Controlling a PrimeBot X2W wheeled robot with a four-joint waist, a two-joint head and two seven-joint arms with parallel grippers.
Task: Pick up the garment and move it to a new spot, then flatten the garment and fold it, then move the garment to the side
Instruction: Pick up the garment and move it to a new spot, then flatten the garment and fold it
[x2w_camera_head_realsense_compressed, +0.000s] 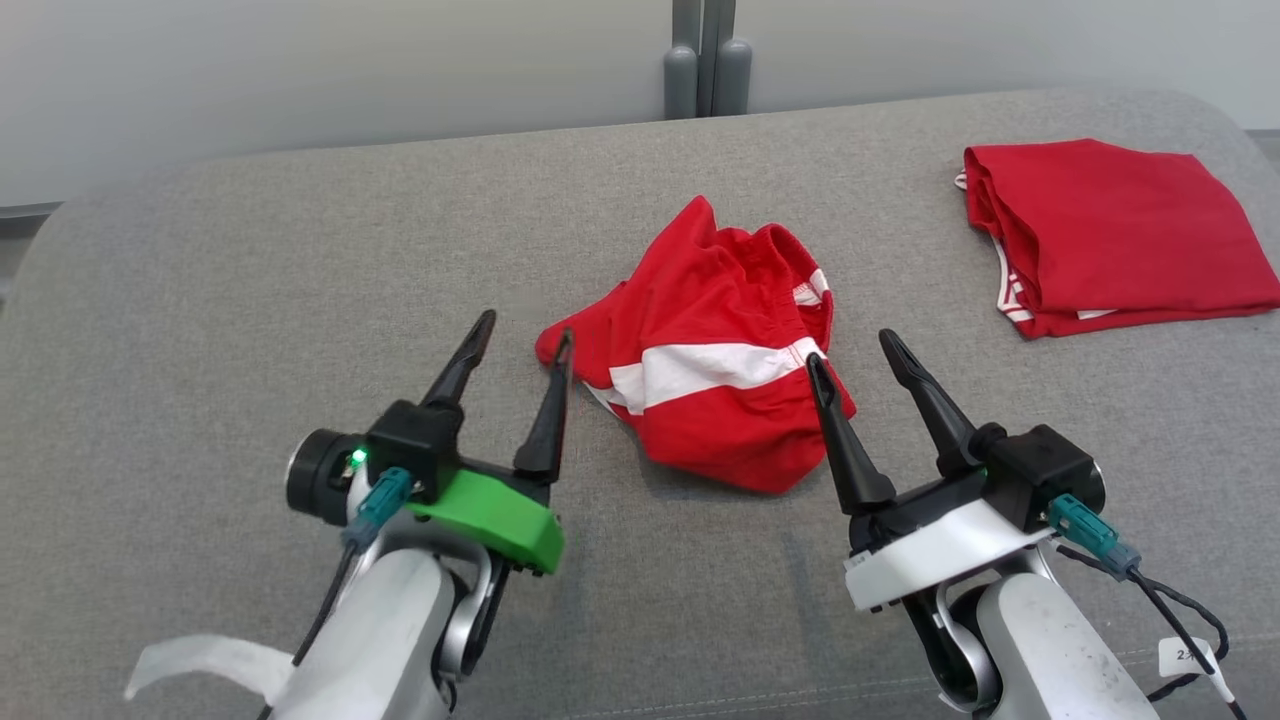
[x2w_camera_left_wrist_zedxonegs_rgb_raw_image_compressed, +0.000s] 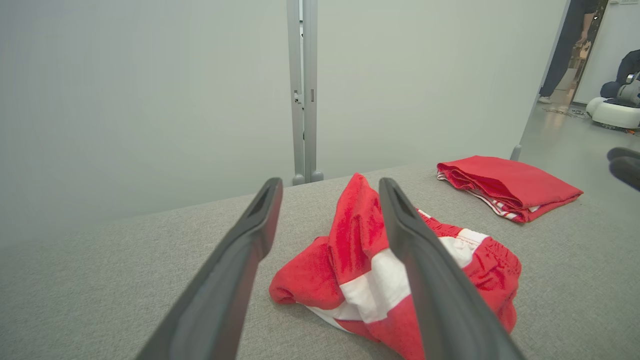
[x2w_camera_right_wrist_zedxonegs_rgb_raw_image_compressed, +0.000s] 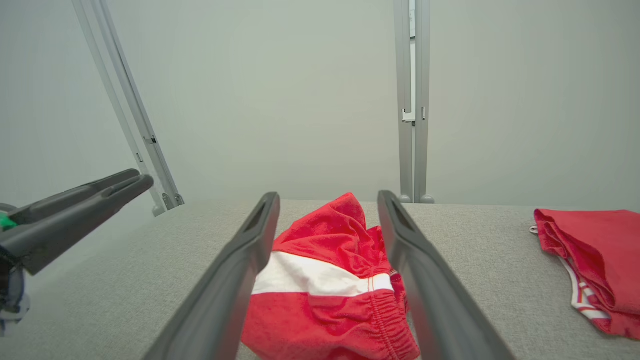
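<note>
Left pincer (x2w_camera_head_realsense_compressed: 525, 330) hangs released and empty just left of the crumpled red garment (x2w_camera_head_realsense_compressed: 720, 380) with its white stripe. My right pincer (x2w_camera_head_realsense_compressed: 852, 350), likewise spread and empty, hovers at the garment's near right edge. The garment lies in the middle of the grey bench (x2w_camera_head_realsense_compressed: 250, 300). A folded red cloth (x2w_camera_head_realsense_compressed: 1110, 235) sits well beyond its right side.

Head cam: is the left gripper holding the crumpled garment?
No, the left gripper stands with jaws open and empty; the crumpled garment lies on the grey surface.
</note>
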